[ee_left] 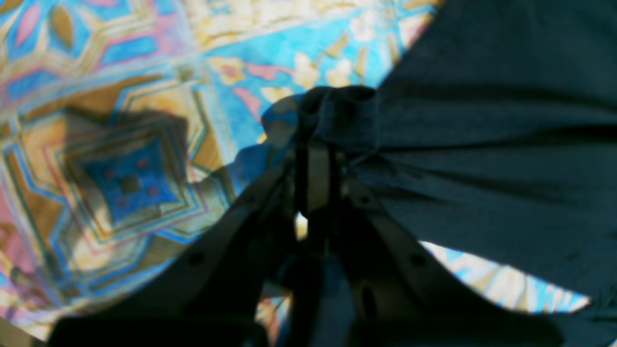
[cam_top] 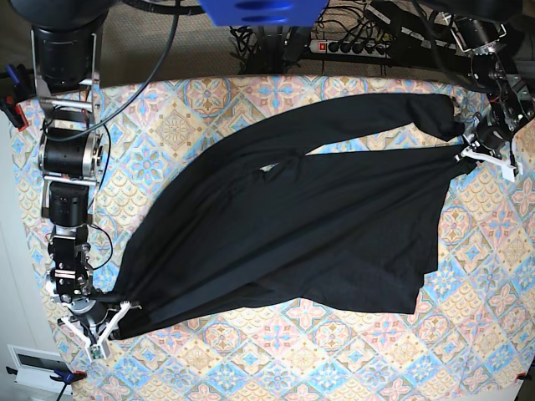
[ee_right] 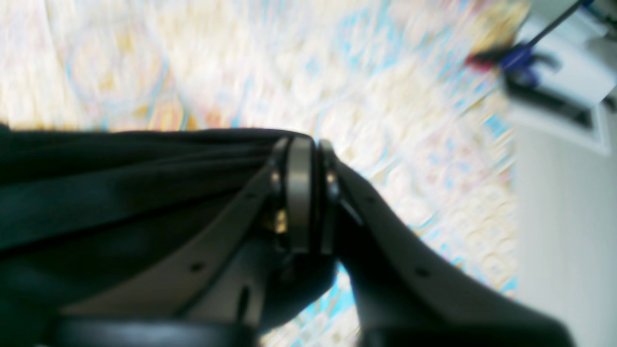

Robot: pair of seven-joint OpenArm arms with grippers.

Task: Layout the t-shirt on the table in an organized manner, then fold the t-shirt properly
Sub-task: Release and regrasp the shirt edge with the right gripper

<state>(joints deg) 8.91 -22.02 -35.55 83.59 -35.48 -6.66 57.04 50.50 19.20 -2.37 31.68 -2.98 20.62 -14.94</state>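
My left end effector (ee_left: 318, 159) is clamped on a bunched bit of the t-shirt (ee_left: 482, 144), the black cloth fanning away from it. My right end effector (ee_right: 303, 193) pinches another edge of it. Between my 2 end effectors the t-shirt stretches diagonally across the desk (cam_top: 175, 125), wrinkled and only partly flat.

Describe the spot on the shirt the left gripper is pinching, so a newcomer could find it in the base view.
Start at the table with its tiled cloth; the black t-shirt stretches diagonally across it. Follow the t-shirt to its far end at that view's upper right, where the left gripper is shut on a bunched tip. Unlike the flat fabric around it, this tip is gathered into tight radiating creases.
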